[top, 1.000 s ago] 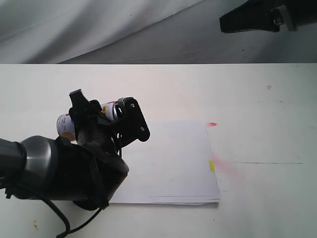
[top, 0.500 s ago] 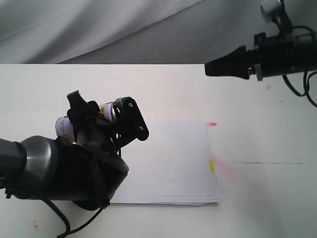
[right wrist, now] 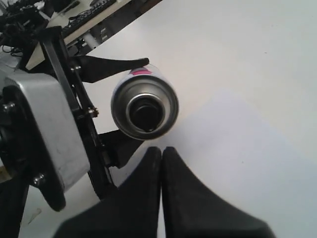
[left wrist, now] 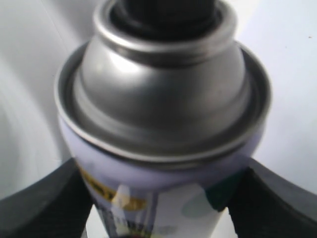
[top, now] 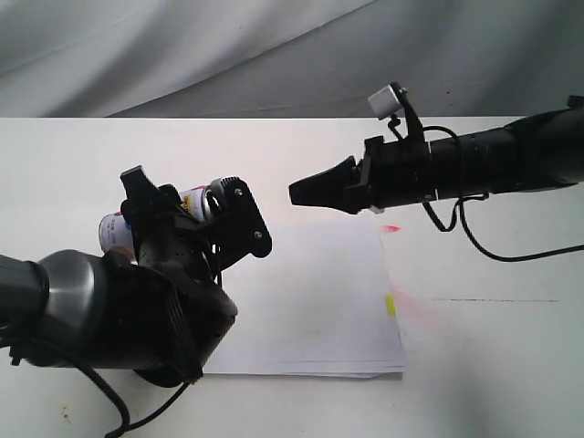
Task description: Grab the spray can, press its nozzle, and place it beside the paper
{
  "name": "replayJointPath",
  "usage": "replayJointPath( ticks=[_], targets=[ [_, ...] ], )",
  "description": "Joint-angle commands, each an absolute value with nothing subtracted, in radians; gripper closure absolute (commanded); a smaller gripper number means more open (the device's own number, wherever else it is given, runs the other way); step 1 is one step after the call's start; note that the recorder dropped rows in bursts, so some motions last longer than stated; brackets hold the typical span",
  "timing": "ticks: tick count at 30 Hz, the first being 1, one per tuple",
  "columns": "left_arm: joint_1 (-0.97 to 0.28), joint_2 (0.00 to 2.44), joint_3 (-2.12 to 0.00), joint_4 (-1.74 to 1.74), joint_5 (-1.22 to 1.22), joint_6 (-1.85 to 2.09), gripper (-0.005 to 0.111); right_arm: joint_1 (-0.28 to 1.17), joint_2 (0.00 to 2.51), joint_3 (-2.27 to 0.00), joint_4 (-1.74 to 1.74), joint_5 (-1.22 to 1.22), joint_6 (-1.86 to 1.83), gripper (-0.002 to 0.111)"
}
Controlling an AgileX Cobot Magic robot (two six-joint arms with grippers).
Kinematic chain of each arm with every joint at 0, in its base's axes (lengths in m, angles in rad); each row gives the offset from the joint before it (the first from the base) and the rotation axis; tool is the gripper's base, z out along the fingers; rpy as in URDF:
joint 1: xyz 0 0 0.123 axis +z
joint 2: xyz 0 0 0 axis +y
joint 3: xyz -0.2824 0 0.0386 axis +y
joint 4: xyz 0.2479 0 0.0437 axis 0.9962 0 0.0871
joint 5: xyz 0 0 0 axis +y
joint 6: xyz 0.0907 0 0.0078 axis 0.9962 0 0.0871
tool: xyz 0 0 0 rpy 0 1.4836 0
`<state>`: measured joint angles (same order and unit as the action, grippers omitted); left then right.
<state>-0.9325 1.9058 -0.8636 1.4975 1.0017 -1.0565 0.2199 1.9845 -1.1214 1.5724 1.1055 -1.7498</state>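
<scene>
a: what's hidden?
b: in the exterior view most of the spray can sits behind the left gripper and its bulky wrist. only the pale base end, the silver top end and a bit of label show, and i can't make out its nozzle there. the paper loses its near left corner behind that arm. the right arm runs off the frame edge.
a: wrist views?
b: the left wrist view is filled by the can's silver shoulder, the nozzle is cut off at the frame edge, and the label print is too blurred to read. the right wrist view looks straight at the can top, with the black nozzle in the ring.
a: counts?
b: one can, one nozzle, one paper stack, one yellow tab, one red mark, two grippers.
a: jaws?
b: the left jaws are clenched on the can's body, one each side. the right gripper has its jaws pressed together with nothing between.
a: where's the can?
b: held off the white surface, tipped on its side at the paper's far left corner, top facing the right gripper. the tips are near it, not touching.
</scene>
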Motion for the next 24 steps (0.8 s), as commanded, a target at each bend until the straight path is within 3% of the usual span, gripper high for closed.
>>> replayJointPath(
  ticks=[1, 24],
  targets=[
    [-0.941, 1.901, -0.865, 1.518, 1.045, -1.064, 0.107, 0.273, 1.997, -1.213, 1.519, 1.111, -1.731, 0.108],
    [-0.941, 1.901, -0.865, 1.516, 1.039, -1.066, 0.107, 0.381, 1.997, -1.259, 1.461, 0.971, -1.76, 0.108]
  ],
)
